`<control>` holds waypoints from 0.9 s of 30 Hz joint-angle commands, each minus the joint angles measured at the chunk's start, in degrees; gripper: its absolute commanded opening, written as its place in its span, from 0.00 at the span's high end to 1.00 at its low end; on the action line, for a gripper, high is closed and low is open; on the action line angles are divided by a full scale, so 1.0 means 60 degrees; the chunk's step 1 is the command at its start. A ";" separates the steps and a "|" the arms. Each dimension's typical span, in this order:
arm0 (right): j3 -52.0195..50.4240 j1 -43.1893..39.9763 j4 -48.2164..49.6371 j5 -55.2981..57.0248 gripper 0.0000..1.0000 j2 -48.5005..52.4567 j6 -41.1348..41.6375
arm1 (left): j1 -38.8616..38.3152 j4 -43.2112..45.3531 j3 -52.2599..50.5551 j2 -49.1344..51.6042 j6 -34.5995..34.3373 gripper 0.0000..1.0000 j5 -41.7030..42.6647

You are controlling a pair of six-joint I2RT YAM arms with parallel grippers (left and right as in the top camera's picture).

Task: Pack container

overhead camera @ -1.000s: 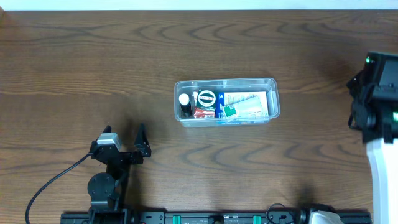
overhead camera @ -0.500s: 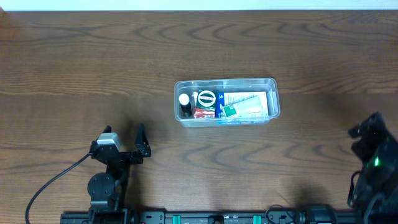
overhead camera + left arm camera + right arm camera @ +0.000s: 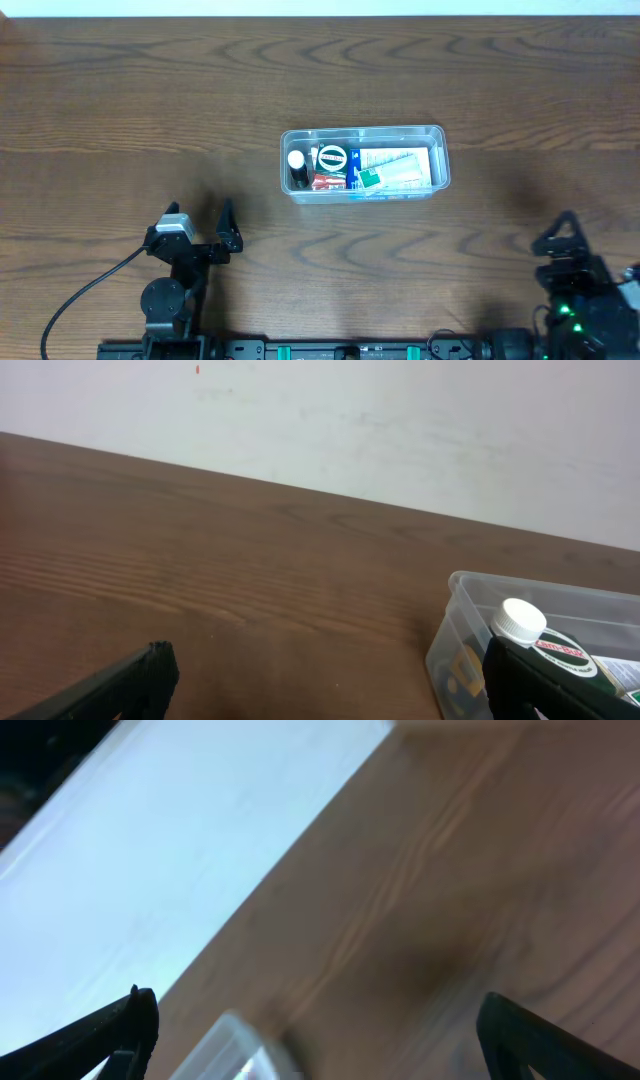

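The container (image 3: 364,162) sits mid-frame on the desk (image 3: 120,100), small items (image 3: 385,170) inside. Left tool (image 3: 200,214), lower left, and right tool (image 3: 315,1020) both gape empty.

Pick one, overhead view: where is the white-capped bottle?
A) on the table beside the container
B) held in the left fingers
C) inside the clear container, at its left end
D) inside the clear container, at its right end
C: the white-capped bottle stands inside the container, against its left end wall, and neither arm is near it.
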 commanded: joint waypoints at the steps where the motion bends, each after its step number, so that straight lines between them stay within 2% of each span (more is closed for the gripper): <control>1: -0.0867 0.0007 0.0597 -0.1606 0.01 -0.0484 0.0390 | 0.0051 -0.0350 -0.0146 -0.0058 0.0189 0.02 0.0175; 7: -0.2401 -0.0055 0.2368 -0.2259 0.01 -0.1118 -0.0062 | 0.0051 -0.0350 -0.0146 -0.0058 0.0189 0.02 0.0175; 16: -0.3781 -0.0055 0.4841 -0.3799 0.01 -0.1657 -0.3621 | 0.0051 -0.0350 -0.0146 -0.0058 0.0193 0.02 0.0175; 22: -0.4197 -0.0055 0.5242 -0.4379 0.01 -0.1657 -0.5610 | 0.0051 -0.0350 -0.0146 -0.0058 0.0193 0.02 0.0175; 27: -0.4758 -0.0055 0.5530 -0.4379 0.01 -0.1654 -0.5767 | 0.0051 -0.0350 -0.0146 -0.0058 0.0189 0.02 0.0175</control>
